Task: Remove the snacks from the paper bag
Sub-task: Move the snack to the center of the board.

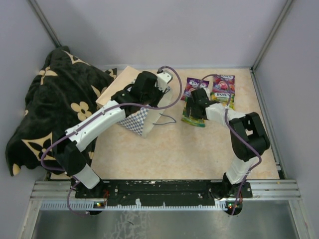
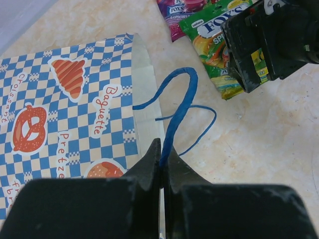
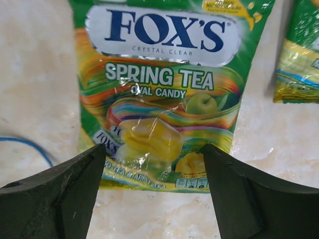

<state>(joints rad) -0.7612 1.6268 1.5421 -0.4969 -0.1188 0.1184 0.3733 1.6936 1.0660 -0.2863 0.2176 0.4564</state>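
Observation:
The paper bag (image 1: pixel 141 119), blue-and-white checkered with orange bread pictures, lies on its side (image 2: pixel 75 114), its mouth towards the packets. My left gripper (image 2: pixel 162 149) is shut on its blue cord handle (image 2: pixel 182 94); it also shows from above (image 1: pixel 152 102). Four snacks lie on the table: two green-yellow packets and two purple ones. My right gripper (image 3: pixel 152 157) (image 1: pixel 197 105) is open just above one green-yellow packet's lower end, one finger at each side. The bag's inside is mostly hidden.
A black patterned blanket (image 1: pixel 55 109) fills the far left. A tan flat board (image 1: pixel 115 85) lies behind the bag. A second handle cord (image 2: pixel 202 127) trails on the table. The other green-yellow packet (image 3: pixel 299 55) lies to the right. Grey walls stand at the back and right.

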